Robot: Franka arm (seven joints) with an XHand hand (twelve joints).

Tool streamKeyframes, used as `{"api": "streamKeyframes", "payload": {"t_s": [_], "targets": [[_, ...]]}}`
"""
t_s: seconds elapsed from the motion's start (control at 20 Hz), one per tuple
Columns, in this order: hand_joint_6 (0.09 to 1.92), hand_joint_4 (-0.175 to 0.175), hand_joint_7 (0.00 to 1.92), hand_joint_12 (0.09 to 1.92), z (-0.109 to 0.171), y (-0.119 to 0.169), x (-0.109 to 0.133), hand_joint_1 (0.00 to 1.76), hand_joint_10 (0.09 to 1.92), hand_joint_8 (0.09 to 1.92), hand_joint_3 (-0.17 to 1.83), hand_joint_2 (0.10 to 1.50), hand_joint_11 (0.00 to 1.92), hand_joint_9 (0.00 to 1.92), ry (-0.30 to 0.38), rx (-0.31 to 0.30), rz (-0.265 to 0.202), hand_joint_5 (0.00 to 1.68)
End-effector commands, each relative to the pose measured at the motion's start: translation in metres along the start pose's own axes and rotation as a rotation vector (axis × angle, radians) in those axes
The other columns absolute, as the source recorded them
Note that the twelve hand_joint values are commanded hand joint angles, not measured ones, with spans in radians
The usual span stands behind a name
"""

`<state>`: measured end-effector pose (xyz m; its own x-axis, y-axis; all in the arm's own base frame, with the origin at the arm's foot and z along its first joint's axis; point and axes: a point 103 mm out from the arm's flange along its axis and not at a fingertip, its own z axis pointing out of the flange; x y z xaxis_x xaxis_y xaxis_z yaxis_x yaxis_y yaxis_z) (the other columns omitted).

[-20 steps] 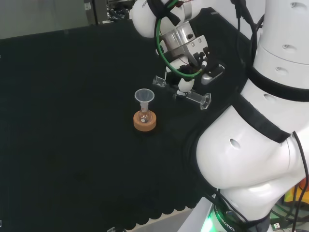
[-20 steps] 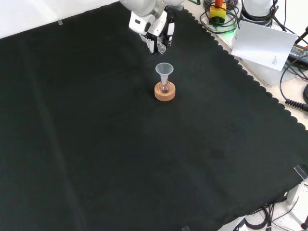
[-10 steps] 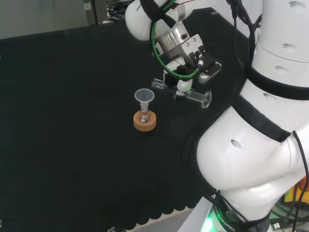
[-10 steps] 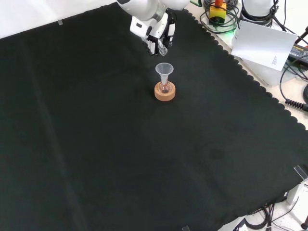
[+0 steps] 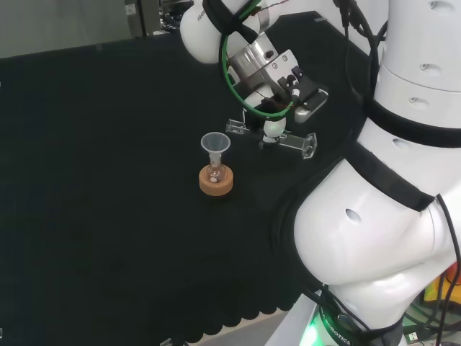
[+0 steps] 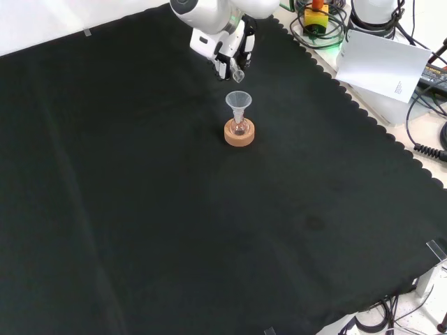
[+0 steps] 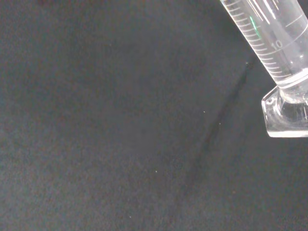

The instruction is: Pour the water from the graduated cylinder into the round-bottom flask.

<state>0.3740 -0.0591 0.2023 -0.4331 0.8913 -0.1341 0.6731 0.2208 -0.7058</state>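
A small round-bottom flask (image 5: pixel 214 174) stands in a cork ring (image 5: pixel 216 184) with a clear funnel (image 5: pixel 215 143) in its neck. The same flask (image 6: pixel 239 128), ring (image 6: pixel 239 135) and funnel (image 6: pixel 238 101) appear in the front view. Just right of the funnel in the head view, the hand (image 5: pixel 277 94) is curled round a clear graduated cylinder (image 5: pixel 292 143), which lies almost level above the cloth. Its mouth end points toward the funnel and its foot points away. From the front, the hand (image 6: pixel 227 50) holds the cylinder (image 6: pixel 237 74) just beyond the funnel. The wrist view shows the cylinder's scale and foot (image 7: pixel 285 114).
Black cloth (image 6: pixel 140 209) covers the bench around the flask. The arm's big white links (image 5: pixel 382 216) stand at the right of the head view. Cables and a white sheet (image 6: pixel 383 66) lie beyond the cloth's scalloped edge in the front view.
The hand has turned slightly in place, keeping the cylinder nearly level. The flask, funnel and ring have not moved.
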Motion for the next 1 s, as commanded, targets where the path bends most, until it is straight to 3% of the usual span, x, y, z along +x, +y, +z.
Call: {"api": "streamKeyframes", "payload": {"t_s": [0.05,1.0], "targets": [[1.07,-0.113,1.16,0.77,-0.0007,-0.0013,0.0005,1.12,0.12,0.43,-0.01,1.14,1.22,1.36,-0.026,0.032,0.015,0.95],[1.07,-0.111,1.17,0.77,-0.0089,-0.0003,0.0005,1.12,0.11,0.42,-0.01,1.14,1.22,1.37,-0.069,0.115,0.040,0.95]]}}
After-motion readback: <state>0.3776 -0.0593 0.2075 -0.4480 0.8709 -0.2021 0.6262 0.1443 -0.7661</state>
